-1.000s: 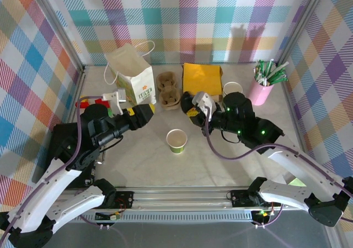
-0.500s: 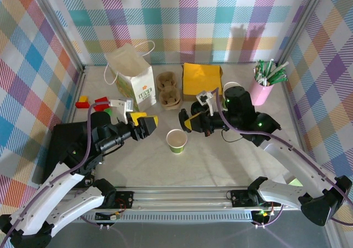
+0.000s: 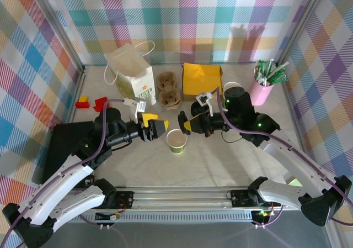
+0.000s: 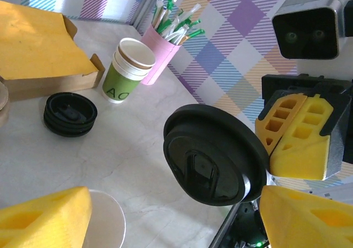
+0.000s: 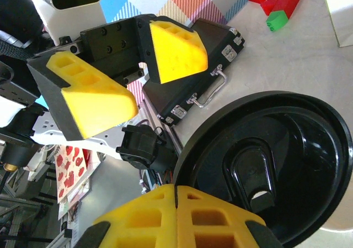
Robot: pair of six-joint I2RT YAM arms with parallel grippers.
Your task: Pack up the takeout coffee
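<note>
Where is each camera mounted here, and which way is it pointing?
Top external: high behind the robot, looking down at the table; left arm and right arm show.
Left wrist: faces the right gripper pinching the black lid; own open fingers frame it.
Right wrist: faces the left gripper; own fingers clamp the lid.
Shared: both wrist views show the lid.
</note>
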